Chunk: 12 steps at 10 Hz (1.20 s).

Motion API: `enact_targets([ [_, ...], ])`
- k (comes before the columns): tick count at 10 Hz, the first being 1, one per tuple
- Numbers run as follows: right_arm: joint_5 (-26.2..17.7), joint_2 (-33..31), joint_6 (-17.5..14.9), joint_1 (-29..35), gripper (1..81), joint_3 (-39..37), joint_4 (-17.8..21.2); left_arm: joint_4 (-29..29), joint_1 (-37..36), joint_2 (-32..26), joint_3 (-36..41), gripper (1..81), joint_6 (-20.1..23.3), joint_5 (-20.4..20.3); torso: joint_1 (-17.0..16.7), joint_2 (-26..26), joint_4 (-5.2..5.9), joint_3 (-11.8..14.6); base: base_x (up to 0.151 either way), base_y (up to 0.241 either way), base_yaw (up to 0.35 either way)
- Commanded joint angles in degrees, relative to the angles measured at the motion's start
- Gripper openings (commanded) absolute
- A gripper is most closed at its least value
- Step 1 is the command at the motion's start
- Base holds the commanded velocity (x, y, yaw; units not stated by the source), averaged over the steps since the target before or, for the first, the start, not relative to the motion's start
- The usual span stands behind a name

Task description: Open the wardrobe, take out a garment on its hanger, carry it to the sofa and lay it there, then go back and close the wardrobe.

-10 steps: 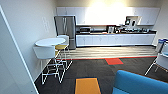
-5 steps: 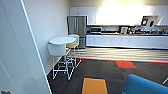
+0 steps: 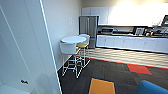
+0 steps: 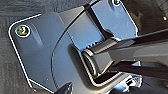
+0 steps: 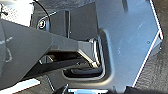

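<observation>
The wardrobe (image 3: 25, 50) rises as a tall white surface along the left of the head view, very close to me. It has a thin bright vertical edge, and a small black peg (image 3: 24, 81) shows low on it. A corner of the bright blue sofa (image 3: 151, 88) shows at the bottom right of the head view. In both wrist views my own dark plate and jointed bar hang over dark carpet.
A round white table (image 3: 73, 39) with a white stool (image 3: 68, 48) and a yellow stool (image 3: 82, 45) stands against the wall just past the wardrobe. Farther back are a steel fridge (image 3: 88, 26) and a long white kitchen counter (image 3: 130, 42). Dark carpet with an orange tile (image 3: 102, 86) lies ahead.
The whole head picture has shifted right, so the camera has turned left. The white wardrobe surface now takes up more of the left side, and the table appears slightly smaller.
</observation>
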Motion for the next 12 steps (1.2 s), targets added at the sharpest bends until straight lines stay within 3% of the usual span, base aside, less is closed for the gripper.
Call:
enact_targets([
  [1, -2.63, 0.58, -0.08, 1.45, 81.1, 0.19, -0.77, 0.87, -2.45, 0.32, -0.12, 81.1, 0.05, 2.63, 0.01, 0.0, 0.0, 0.0, 0.0, 0.0, 0.314],
  [12, -3.77, 0.58, 0.1, 1.45, 81.1, 0.19, -0.68, 2.1, -2.19, 0.59, -0.12, 81.1, 0.05, 2.63, 0.01, 0.0, 0.0, 0.0, 0.0, 0.0, 0.314],
])
